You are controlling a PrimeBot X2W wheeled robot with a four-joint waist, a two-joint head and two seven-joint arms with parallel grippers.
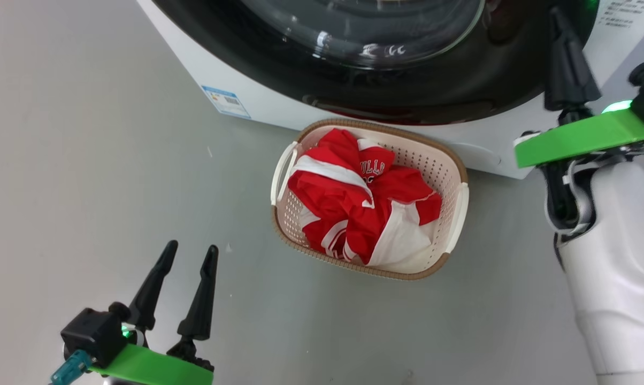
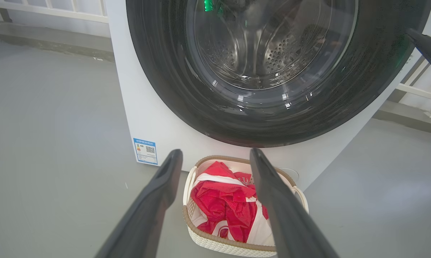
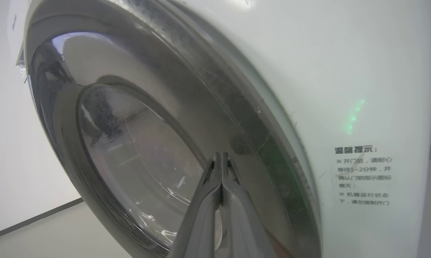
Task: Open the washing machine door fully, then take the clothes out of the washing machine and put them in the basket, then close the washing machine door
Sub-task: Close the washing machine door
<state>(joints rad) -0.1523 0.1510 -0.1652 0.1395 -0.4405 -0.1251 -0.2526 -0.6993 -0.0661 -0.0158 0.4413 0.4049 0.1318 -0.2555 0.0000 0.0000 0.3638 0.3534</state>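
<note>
My right gripper [image 3: 221,154], fingers pressed together, points at the black rim of the door [image 3: 208,93] just ahead. My left gripper [image 1: 192,248] hangs open; ahead to its right, the clothes [image 1: 354,208] lie in the basket [image 1: 434,163].

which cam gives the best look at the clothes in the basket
The head view: it looks straight down on the clothes, the whole red and white pile unobstructed inside the basket. The left wrist view has them smaller, partly behind the left gripper. The right wrist view faces the washing machine door.
</note>
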